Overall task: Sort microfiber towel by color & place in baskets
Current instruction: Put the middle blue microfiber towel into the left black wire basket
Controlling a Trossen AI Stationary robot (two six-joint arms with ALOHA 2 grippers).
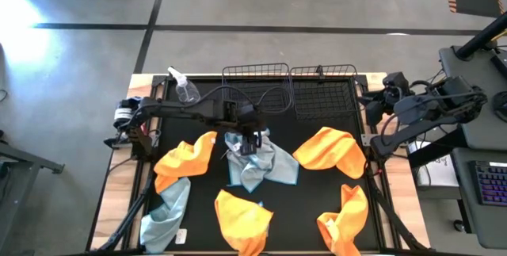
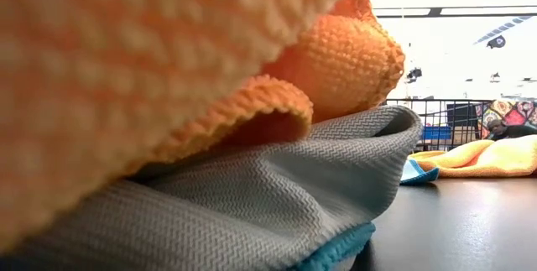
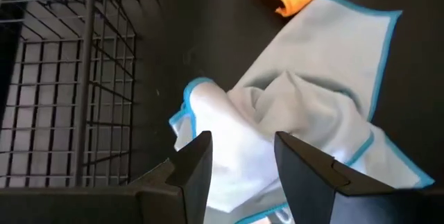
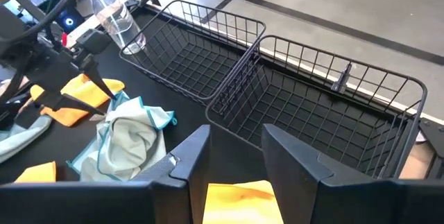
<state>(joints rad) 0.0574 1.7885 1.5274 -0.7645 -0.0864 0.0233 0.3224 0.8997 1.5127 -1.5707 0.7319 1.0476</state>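
The left hand [image 1: 252, 139] hangs over the middle of the black bench [image 1: 317, 208], fingers parted and holding nothing, right above a rumpled pale blue-grey towel [image 1: 257, 163] with a brighter blue hem. I'd say this is the pick step: the next move calls for dropping onto the raised fold between the fingers, pinching it, and carrying it to one of the two baskets [image 1: 289, 89] at the back edge, both of which look bare inside. The right hand [image 4: 232, 151] waits at the right rim of the bench, also parted and holding nothing, with an orange towel [image 4: 236, 200] just beneath it. Four orange towels [image 1: 329, 151] and another blue-grey one [image 1: 168, 208] lie scattered, soft and nubbly in weave; the baskets are stiff black wire mesh. A clear spray bottle [image 1: 185, 88] stands by the left basket.
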